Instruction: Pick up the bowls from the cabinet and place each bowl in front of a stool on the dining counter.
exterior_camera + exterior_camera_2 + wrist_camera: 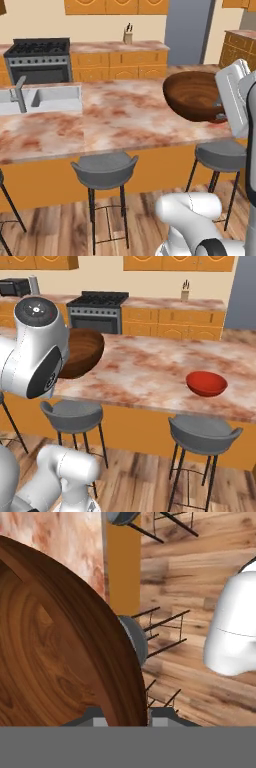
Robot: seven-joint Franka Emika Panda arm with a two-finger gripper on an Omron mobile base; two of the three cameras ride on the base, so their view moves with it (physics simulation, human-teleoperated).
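The gripper [125, 722] pinches the rim of the unmarked brown bowl [192, 95] above the dining counter [120, 120], well apart from the plain red bowl [206, 383].

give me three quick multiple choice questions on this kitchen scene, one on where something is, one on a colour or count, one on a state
1. Where is the red bowl?
A. on the dining counter
B. in the sink
C. on the floor

2. What colour are the stool seats?
A. orange
B. grey
C. white

3. What state is the wooden bowl in?
A. upside down on a stool
B. lying in the sink
C. held by the gripper at its rim

Answers:
1. A, the right base view shows it sitting on the marble top behind a stool.
2. B, both base views show grey seats on dark legs.
3. C, the hand view shows the fingertips either side of the rim, and the bowl hangs tilted at the counter's edge.
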